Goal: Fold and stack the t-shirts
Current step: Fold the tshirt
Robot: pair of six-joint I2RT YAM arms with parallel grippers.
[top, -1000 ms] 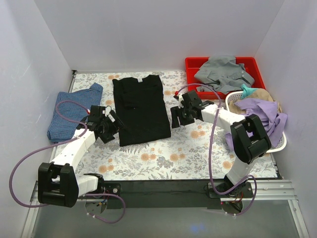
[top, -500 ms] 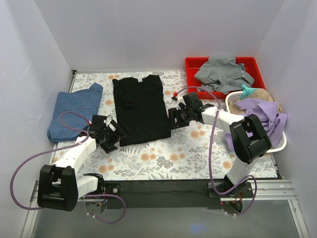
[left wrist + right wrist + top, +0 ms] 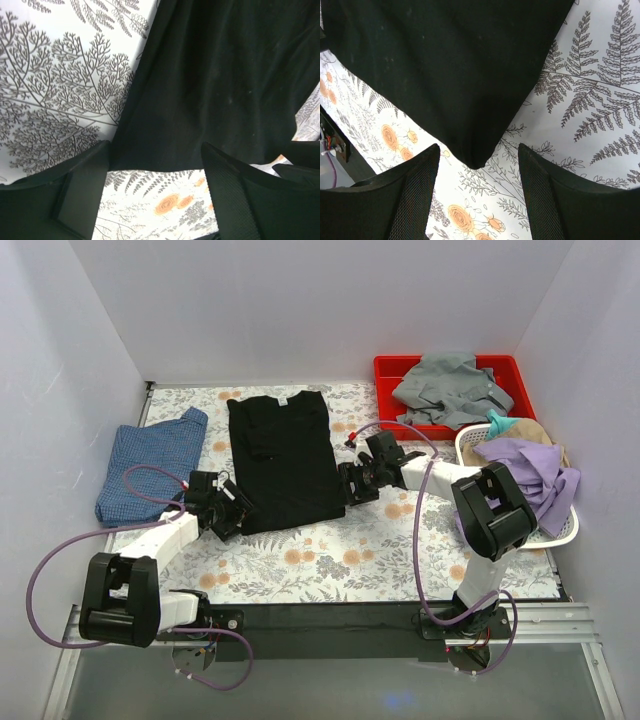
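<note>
A black t-shirt [image 3: 283, 460] lies folded into a long rectangle in the middle of the floral table cover. A mottled blue t-shirt [image 3: 150, 460] lies folded at the left. My left gripper [image 3: 240, 512] stands open at the black shirt's near left corner; its hem [image 3: 200, 100] lies just beyond the fingertips. My right gripper [image 3: 349, 490] stands open at the near right corner, and that corner [image 3: 475, 160] points into the gap between its fingers without being pinched.
A red bin [image 3: 520, 380] with a grey garment [image 3: 450, 388] stands at the back right. A white basket [image 3: 565, 525] with purple and tan clothes [image 3: 530, 465] stands at the right edge. White walls close in three sides.
Both grippers have moved in toward the black shirt's near corners. The left has dropped toward the front and narrowed slightly; the right has shifted left. The shirts lie as before.
</note>
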